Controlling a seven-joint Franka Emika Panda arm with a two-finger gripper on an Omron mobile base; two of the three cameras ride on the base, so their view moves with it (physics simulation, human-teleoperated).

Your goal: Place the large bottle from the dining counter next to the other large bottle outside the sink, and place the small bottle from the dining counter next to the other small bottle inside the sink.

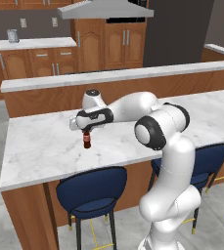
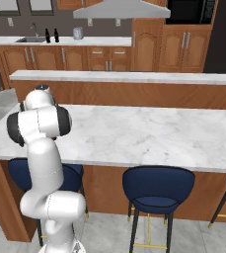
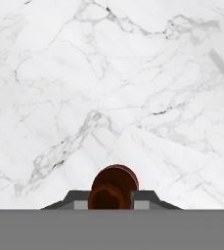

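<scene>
A small dark red bottle (image 1: 87, 140) stands upright on the dining counter (image 1: 40, 146), a white-grey marble slab on a wood base. My gripper (image 1: 86, 130) points straight down over it, fingers closed against its neck. In the hand view the bottle's round top (image 3: 114, 188) sits tight between the two finger tips of my gripper (image 3: 111, 203), with marble (image 3: 108, 73) beyond. The sink (image 2: 29, 39) with its tap lies far back left. Two dark bottles (image 2: 47, 35) (image 2: 56, 35) stand on the worktop just right of it.
Blue stools (image 1: 90, 191) (image 2: 158, 187) are tucked under the counter's near edge. A raised ledge (image 1: 113, 75) runs behind the slab. A metal container (image 2: 78, 33) stands on the back worktop, and a range hood (image 2: 120, 9) hangs above.
</scene>
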